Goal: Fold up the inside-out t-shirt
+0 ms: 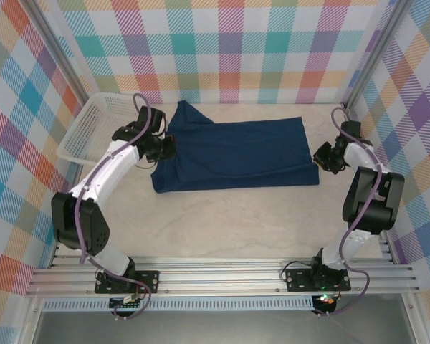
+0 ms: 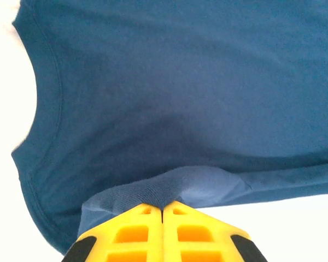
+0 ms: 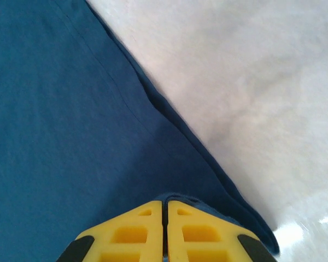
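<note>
Quick status on the fold. The t-shirt (image 1: 233,154) is lying across the middle of the counter (image 1: 222,229) as a long navy band, collar end toward my left side and hem end toward my right. To me it looks like one lengthwise fold is already in, since the body is pretty narrow and mostly flat, with a bit of what I'd guess is a sleeve poking out at the far left corner.

My left pincer (image 2: 163,210) is clenched on a little ridge of cloth near the neckline. My right pincer (image 3: 165,204) is clenched too, with the corner of the hem end bunched up at its tips.

What's left, I reckon: bring one end over the other to halve the band, tuck that stray bit in, and smooth the wrinkles near the front edge. The white basket (image 1: 93,129) sits just beside the collar end, not touching the shirt.
</note>
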Available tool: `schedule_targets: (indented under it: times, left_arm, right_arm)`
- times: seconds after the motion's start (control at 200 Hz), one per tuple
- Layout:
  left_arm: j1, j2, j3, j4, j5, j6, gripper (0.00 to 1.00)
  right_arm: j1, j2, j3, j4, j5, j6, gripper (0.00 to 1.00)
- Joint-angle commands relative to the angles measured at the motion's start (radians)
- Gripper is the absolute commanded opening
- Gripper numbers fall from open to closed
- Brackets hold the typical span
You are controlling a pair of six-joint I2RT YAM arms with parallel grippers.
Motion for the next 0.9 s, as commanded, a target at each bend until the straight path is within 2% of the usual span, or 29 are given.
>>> schedule_targets:
  times: [0.0, 0.29, 0.63, 0.895]
  left_arm:
    - [0.03, 0.067, 0.073, 0.007, 0.039, 0.033, 0.0]
    - [0.087, 0.245, 0.251, -0.004, 0.101, 0.038, 0.0]
    - [0.124, 0.35, 0.39, -0.016, 0.147, 0.032, 0.0]
    - [0.126, 0.432, 0.449, -0.02, 0.164, 0.025, 0.0]
  right_arm:
    - [0.011, 0.056, 0.069, 0.007, -0.009, 0.015, 0.09]
    - [0.052, 0.173, 0.192, -0.013, 0.007, 0.01, 0.09]
    - [0.061, 0.242, 0.294, -0.048, 0.033, -0.002, 0.09]
    - [0.061, 0.266, 0.309, -0.049, 0.054, -0.005, 0.08]
